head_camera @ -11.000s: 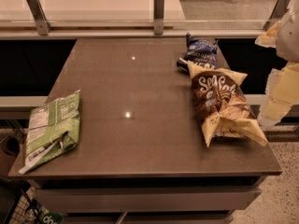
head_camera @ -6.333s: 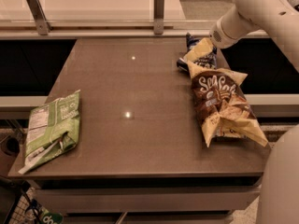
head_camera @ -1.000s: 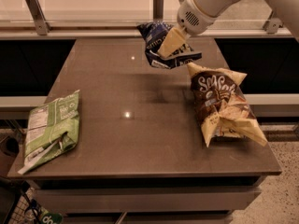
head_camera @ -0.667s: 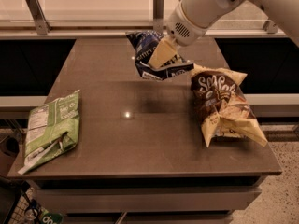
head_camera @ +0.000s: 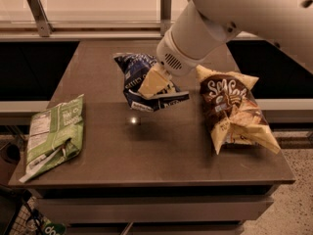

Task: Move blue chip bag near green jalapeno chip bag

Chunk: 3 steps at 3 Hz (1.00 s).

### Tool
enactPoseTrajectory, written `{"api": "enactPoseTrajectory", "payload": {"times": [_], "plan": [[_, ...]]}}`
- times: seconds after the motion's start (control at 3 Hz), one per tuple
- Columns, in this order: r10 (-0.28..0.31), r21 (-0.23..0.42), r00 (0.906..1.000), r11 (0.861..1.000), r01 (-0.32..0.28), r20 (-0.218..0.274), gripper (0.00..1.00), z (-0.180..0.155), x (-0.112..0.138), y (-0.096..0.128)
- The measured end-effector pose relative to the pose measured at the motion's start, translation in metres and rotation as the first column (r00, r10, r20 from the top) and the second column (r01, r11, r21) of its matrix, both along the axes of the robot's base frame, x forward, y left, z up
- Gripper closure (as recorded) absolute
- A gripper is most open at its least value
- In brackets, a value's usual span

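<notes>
The blue chip bag (head_camera: 139,80) is dark navy with white lettering and hangs in the air above the middle of the table. My gripper (head_camera: 155,82) is shut on it, its pale fingers (head_camera: 149,84) clamped across the bag's middle, the white arm reaching in from the upper right. The green jalapeno chip bag (head_camera: 54,131) lies flat at the table's left front edge, its white label panel facing up. The held bag is well to the right of the green bag and apart from it.
A brown-and-yellow chip bag (head_camera: 232,111) lies on the right side of the brown table (head_camera: 146,155). A metal railing (head_camera: 98,26) runs behind the table's far edge. The floor drops away on both sides.
My gripper has carried the blue chip bag leftward and toward the front, from near the far right of the table to over its middle.
</notes>
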<state>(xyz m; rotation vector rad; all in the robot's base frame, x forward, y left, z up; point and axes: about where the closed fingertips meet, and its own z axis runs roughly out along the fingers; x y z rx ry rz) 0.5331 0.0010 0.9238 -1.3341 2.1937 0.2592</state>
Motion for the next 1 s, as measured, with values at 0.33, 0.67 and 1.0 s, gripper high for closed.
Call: {"api": "enactPoseTrajectory", "payload": {"times": [0.33,0.67,1.0], "plan": [[-0.008,0.012,1.0000,1.000,0.008,0.004,1.00,-0.013,-0.032,0.012],[0.011,0.033,0.9999,0.999,-0.011,-0.008,1.00,-0.033,-0.054,0.025],[0.011,0.030,0.9999,0.999,-0.011,-0.010,0.82,-0.035,-0.055,0.026]]}}
